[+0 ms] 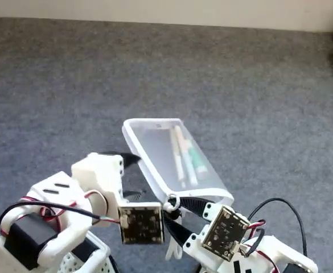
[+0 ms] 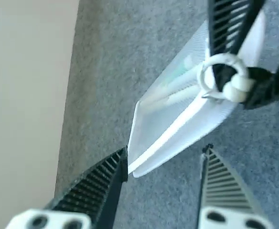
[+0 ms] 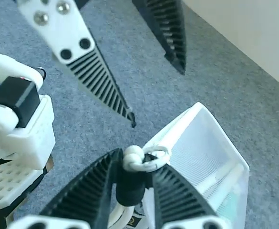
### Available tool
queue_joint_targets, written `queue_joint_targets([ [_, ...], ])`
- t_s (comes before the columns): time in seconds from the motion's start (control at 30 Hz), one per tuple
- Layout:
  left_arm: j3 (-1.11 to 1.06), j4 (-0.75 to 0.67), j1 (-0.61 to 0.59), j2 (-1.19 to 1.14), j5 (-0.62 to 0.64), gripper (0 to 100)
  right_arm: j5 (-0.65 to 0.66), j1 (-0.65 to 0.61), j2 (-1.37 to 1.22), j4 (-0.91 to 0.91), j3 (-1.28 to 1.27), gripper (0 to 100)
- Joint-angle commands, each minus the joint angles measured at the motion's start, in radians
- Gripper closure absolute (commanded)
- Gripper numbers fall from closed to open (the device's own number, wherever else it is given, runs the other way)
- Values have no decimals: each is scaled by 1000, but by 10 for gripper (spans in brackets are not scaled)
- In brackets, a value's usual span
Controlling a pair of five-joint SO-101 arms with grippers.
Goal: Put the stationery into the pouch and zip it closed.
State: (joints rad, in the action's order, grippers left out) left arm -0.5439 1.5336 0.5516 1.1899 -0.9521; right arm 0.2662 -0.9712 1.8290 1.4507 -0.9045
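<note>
A translucent white pouch [image 1: 169,151] lies on the grey carpet with a few pens [image 1: 184,154] inside it. My right gripper [image 3: 134,160] is shut on the pouch's zip pull [image 3: 140,158], a white ring and bead on a black tab, at the pouch's near corner [image 1: 172,201]. My left gripper [image 2: 164,150] stands open, both fingers to the left of the pouch's [image 2: 177,124] long edge, not touching it. In the left wrist view the right gripper [image 2: 225,81] holds the ring beyond the pens [image 2: 180,93]. The left gripper [image 3: 156,95] hangs open above the pouch [image 3: 201,148] in the right wrist view.
Grey carpet [image 1: 69,85] covers the whole work surface, with free room to the left, right and far side of the pouch. A pale strip [image 1: 166,11] runs along the far edge. Both arm bodies crowd the near edge.
</note>
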Motion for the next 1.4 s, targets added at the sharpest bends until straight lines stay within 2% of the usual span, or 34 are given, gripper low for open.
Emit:
queue_joint_targets([
  [0.0,5,21,96,4,-12,753,17,56,4,28,114,994],
  [0.23,-84,2,168,2,-12,753,17,74,4,97,206,994],
  [0.63,-91,-127,174,-1,52,753,14,74,4,97,205,994],
  [0.87,-93,-152,272,-5,109,753,11,73,4,101,205,994],
  [1.37,-260,-311,271,-5,107,758,11,73,4,97,205,994],
])
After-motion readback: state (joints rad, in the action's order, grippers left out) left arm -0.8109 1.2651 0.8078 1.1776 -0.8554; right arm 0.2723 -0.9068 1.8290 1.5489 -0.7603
